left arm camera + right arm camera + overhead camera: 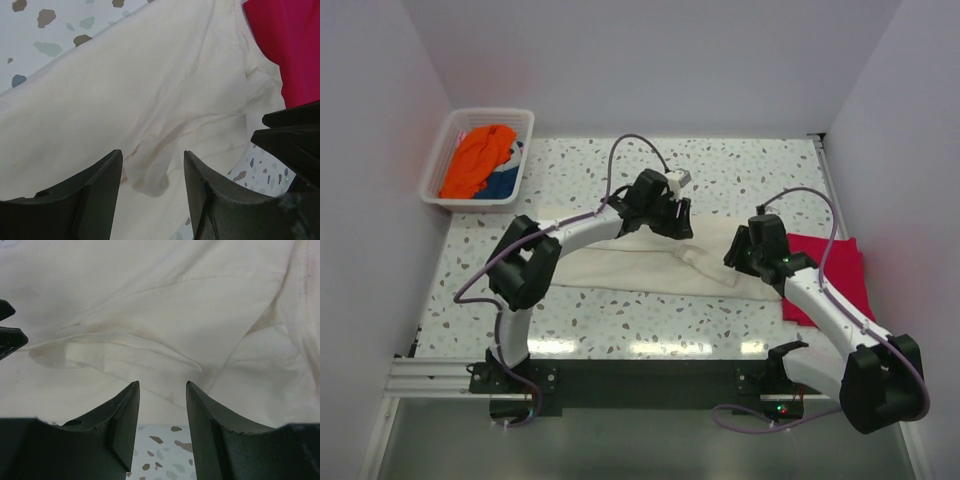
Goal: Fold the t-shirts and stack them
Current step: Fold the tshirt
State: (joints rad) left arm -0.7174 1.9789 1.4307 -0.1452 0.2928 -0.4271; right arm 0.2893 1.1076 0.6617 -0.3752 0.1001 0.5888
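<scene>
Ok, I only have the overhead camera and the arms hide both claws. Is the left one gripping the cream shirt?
Observer: No. The left claw is open, with its fingers apart over the cream shirt and nothing pinched.
Operator: And the right one?
Observer: The right claw is open too, at the shirt's near edge, with bare table showing between its fingers.
Operator: Anything on the cloth?
Observer: There is only a raised, crumpled fold in it at the left claw.
</scene>
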